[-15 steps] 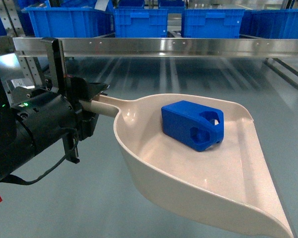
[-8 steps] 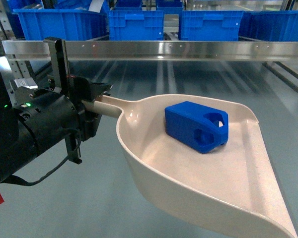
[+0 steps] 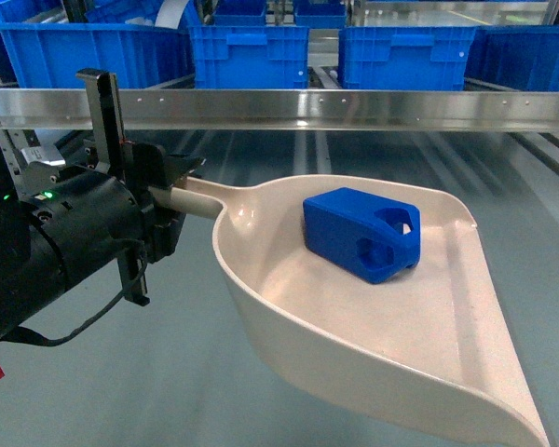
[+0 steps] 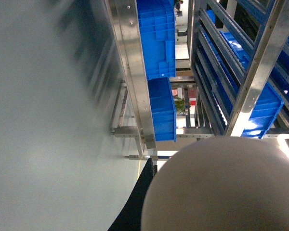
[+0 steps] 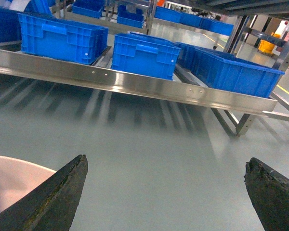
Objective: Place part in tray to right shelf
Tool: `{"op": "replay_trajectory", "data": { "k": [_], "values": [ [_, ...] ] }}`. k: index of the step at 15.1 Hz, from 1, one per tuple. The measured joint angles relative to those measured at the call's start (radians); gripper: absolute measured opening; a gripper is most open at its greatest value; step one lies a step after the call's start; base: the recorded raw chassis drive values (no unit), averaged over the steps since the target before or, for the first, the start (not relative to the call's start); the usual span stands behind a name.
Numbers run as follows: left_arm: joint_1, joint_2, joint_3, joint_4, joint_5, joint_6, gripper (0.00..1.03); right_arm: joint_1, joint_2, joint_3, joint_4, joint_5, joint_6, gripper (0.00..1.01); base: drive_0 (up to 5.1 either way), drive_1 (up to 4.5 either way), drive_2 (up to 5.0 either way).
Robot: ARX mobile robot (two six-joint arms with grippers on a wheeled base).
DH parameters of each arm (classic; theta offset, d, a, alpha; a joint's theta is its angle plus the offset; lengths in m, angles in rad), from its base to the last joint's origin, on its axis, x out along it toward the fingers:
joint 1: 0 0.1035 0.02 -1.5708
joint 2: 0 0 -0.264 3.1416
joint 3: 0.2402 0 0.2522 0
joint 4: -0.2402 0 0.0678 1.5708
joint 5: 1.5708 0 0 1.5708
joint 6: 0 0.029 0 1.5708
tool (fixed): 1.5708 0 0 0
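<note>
1. Compared with half a second ago, the stainless-steel rack with flat front rail sits slightly lower in the head view and the large blue plastic crates show more of their fronts; the scoop and block have shifted a little leftward.
2. Large beige-pink plastic dustpan-shaped tray: held level above the grey floor, wide lip toward the lower right, straight handle pointing left.
3. Left gripper: black, clamped on the tray's handle. From the left wrist camera, only the rounded pale underside of the tray fills the lower right corner.
4. Fist-sized bright blue plastic block with round holes: resting inside the tray, toward its back wall, holed end facing right. It is not yet on the rack.
5. Right gripper: two dark fingertips spread wide apart, nothing between them; a pale edge of the tray shows at lower left of that view.
6. Rack position: ahead of the tray, well apart, crates lined behind the rail.
</note>
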Motion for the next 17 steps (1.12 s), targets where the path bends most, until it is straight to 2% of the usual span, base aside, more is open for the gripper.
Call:
{"op": "replay_trajectory", "data": {
  "k": [12, 17],
  "values": [
    [0.001, 0.0, 0.0, -0.001, -0.001, -0.001, 0.12, 0.0, 0.0, 0.0, 0.002, 0.001, 0.0, 0.98, 2.7, 2.22, -5.0],
    [-0.001, 0.0, 0.0, 0.003, 0.0, -0.001, 0.12, 0.0, 0.0, 0.002, 0.0, 0.004, 0.0, 0.98, -0.1, 3.93, -4.0]
  ]
}}
